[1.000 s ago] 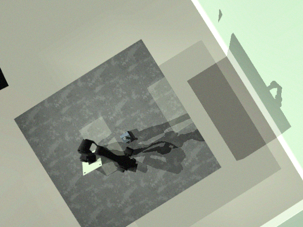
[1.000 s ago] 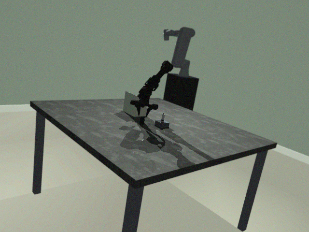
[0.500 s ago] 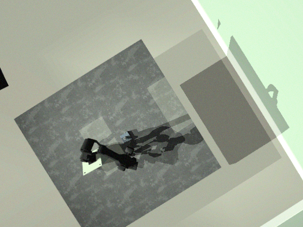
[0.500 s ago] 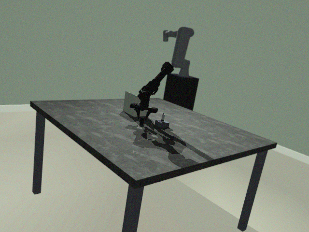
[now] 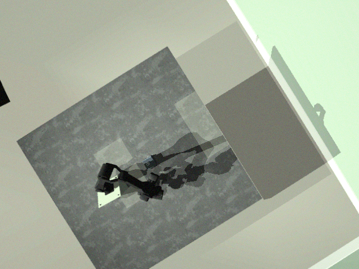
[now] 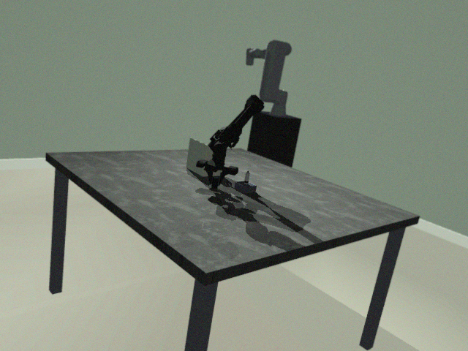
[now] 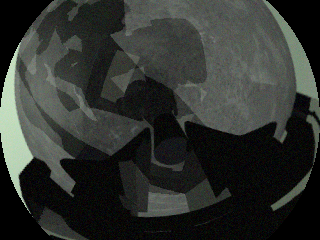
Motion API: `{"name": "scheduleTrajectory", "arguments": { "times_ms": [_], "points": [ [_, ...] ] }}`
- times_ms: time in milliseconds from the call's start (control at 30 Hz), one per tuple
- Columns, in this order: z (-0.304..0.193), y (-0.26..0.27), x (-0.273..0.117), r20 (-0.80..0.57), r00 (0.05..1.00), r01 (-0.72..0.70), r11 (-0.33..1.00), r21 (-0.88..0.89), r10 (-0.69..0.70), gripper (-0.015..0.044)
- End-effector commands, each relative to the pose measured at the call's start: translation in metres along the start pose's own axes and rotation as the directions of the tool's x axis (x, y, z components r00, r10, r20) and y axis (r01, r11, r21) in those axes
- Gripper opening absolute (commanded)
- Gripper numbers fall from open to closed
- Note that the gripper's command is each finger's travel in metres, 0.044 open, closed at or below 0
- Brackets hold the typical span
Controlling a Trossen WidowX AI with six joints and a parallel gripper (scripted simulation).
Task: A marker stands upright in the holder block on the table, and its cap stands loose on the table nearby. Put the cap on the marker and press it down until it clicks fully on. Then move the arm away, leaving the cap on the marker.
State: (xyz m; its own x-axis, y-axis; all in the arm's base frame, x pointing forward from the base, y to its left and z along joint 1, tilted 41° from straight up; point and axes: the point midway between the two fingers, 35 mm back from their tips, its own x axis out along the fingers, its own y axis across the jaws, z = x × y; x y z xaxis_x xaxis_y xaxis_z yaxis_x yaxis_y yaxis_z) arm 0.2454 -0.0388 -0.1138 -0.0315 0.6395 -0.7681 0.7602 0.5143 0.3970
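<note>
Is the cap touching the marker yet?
Apart. Wrist view shows the cap on the table between the fingers of the tool; exterior view shows the marker alone in its holder block.
</note>
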Motion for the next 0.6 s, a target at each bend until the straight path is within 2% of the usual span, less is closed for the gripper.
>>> {"name": "scheduleTrajectory", "arguments": {
  "times_ms": [0,233,333,567],
  "points": [
    [-0.001,0.0,0.002,-0.004,1.0,-0.005,1.0,0.003,0.005,0.0127],
    [-0.002,0.0,0.002,-0.004,1.0,-0.005,1.0,0.004,0.005,0.0081],
    [-0.001,0.0,-0.003,-0.003,1.0,-0.005,1.0,0.004,0.005,0.0002],
    [0.001,0.0,-0.025,-0.001,1.0,-0.004,1.0,0.004,0.004,0.0]
  ]
}}
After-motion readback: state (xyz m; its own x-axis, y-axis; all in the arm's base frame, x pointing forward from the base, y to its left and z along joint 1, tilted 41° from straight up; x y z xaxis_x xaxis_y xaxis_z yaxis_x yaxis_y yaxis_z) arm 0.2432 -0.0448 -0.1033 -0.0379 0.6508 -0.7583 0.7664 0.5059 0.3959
